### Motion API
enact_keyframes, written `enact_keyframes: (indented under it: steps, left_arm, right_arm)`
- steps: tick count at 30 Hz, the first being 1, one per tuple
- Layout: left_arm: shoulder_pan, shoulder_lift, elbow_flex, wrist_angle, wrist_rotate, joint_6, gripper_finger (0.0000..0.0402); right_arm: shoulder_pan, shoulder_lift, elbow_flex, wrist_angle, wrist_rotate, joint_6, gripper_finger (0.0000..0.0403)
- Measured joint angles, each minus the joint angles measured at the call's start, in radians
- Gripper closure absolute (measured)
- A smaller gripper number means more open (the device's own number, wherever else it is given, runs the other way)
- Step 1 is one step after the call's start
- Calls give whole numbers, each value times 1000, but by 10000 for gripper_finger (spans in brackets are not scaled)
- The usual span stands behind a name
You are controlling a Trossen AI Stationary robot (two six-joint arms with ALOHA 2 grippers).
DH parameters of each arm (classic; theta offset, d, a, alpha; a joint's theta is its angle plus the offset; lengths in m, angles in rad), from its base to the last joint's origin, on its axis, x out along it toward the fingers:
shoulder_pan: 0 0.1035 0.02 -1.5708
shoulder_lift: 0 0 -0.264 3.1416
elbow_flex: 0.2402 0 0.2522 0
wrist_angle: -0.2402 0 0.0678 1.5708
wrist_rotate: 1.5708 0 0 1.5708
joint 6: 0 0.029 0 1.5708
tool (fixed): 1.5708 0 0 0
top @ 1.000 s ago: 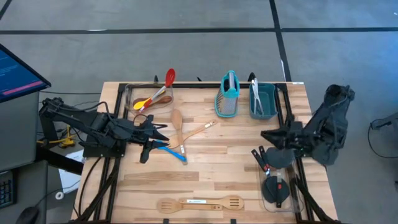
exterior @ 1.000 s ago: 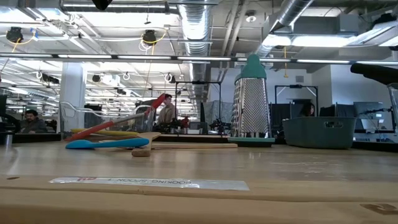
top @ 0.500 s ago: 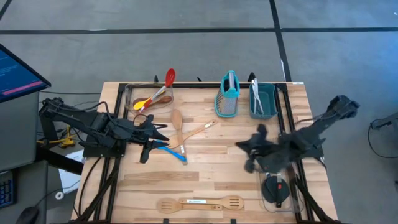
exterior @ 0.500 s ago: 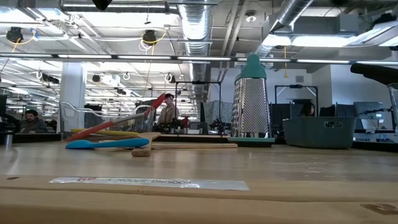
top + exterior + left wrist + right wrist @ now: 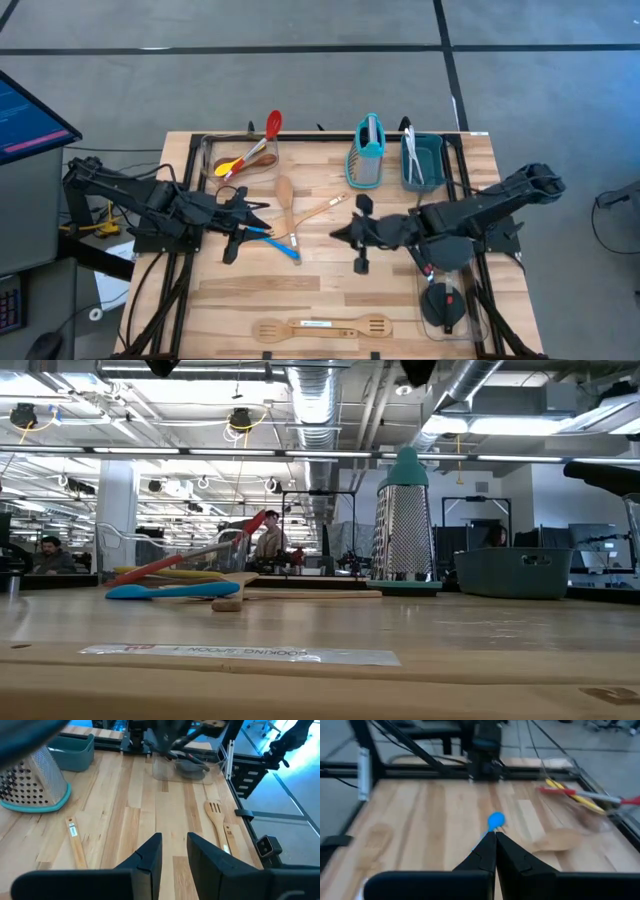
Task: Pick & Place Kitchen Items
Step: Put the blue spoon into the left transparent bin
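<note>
My right gripper (image 5: 337,235) (image 5: 495,836) is shut and empty above the table's middle, pointing toward the left edge. Ahead of it lie a blue spoon (image 5: 277,244) (image 5: 495,820), a wooden spoon (image 5: 285,193) and a second wooden utensil (image 5: 322,211), flat on the wood. My left gripper (image 5: 262,216) (image 5: 174,845) is slightly open and empty above the blue spoon's handle end. Red and yellow spoons (image 5: 252,153) lean in a clear container at the far left. The teal box grater (image 5: 367,157) stands upright at the far middle.
A teal bin (image 5: 428,163) with metal cutlery (image 5: 410,150) stands right of the grater. A clear container (image 5: 447,303) with black spatulas sits at the near right. A wooden spoon and a slotted spatula (image 5: 325,326) lie along the near edge. People sit in the room behind.
My right arm has stretched out from the table's right edge toward the middle, carrying its shut gripper leftward toward the blue and wooden spoons. The utensils have stayed where they were.
</note>
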Motion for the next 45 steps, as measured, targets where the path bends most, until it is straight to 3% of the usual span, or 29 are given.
enact_keyframes:
  steps: [4, 11, 18, 23, 27, 34, 45]
  left_arm:
    - [0, 0, -52, 2, 2, 0, 325]
    - [0, 1, -217, 34, 6, -44, 325]
    - [0, 0, -297, 147, 44, -74, 325]
    - [0, 3, -312, 160, 44, -69, 325]
    - [0, 39, -328, 164, 44, 25, 325]
    - [7, 206, -327, 304, 40, 110, 325]
    - [115, 399, -209, 235, 127, 181, 325]
  right_arm:
    - [-47, 44, -9, 24, -21, -1, 403]
    - [-106, 92, -115, 283, -209, -31, 403]
    - [-139, 42, -269, 507, -218, -67, 403]
    - [-138, -14, -375, 629, -218, -131, 403]
    - [-143, -63, -424, 640, -220, -133, 403]
    - [-141, -100, -479, 667, -278, -193, 403]
    - [-149, -109, -533, 723, -298, -206, 403]
